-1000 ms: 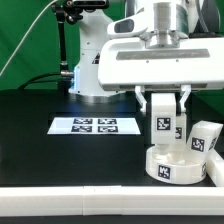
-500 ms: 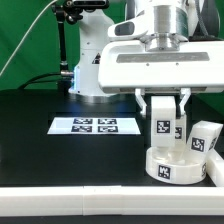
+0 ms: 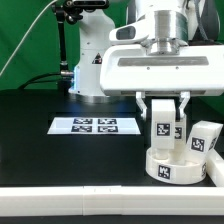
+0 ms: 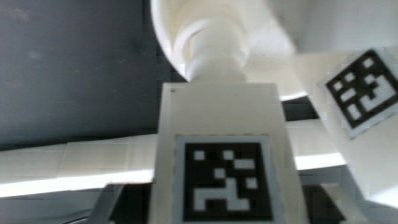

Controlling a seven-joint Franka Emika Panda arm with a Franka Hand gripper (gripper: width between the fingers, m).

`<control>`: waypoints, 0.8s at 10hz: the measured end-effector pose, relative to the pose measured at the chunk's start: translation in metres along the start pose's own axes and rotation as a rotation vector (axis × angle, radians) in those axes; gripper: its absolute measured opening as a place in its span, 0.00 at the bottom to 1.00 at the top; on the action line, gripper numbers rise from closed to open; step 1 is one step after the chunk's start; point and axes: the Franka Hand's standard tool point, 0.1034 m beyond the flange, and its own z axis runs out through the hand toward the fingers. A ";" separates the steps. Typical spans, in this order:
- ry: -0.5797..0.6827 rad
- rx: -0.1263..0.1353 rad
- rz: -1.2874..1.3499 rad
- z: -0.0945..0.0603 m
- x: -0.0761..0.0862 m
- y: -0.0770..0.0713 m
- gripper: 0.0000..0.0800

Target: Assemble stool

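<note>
The arm reached down from above, its wrist tilted and the broad white hand housing over the near right part of the table as the exterior view shows it. The gripper (image 3: 165, 122) pointed down at a slant, both fingers (image 3: 146, 108) closed on a tagged stool leg (image 3: 164, 124) clamped between them.

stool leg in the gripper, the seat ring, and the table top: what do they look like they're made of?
Stool leg: looks like white hard plastic, matte, with crisp blocky edges and a black-and-white tag that seems stuck or printed on.
Seat ring: same matte white look, likely the same plastic, also tagged.
Table top: black, dull, no glare; could be a mat or a painted board, can't tell which.
</note>
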 end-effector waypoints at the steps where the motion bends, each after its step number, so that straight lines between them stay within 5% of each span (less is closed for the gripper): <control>1: 0.000 0.000 -0.001 0.001 0.000 0.000 0.42; 8: 0.000 -0.014 -0.019 0.009 -0.006 0.005 0.42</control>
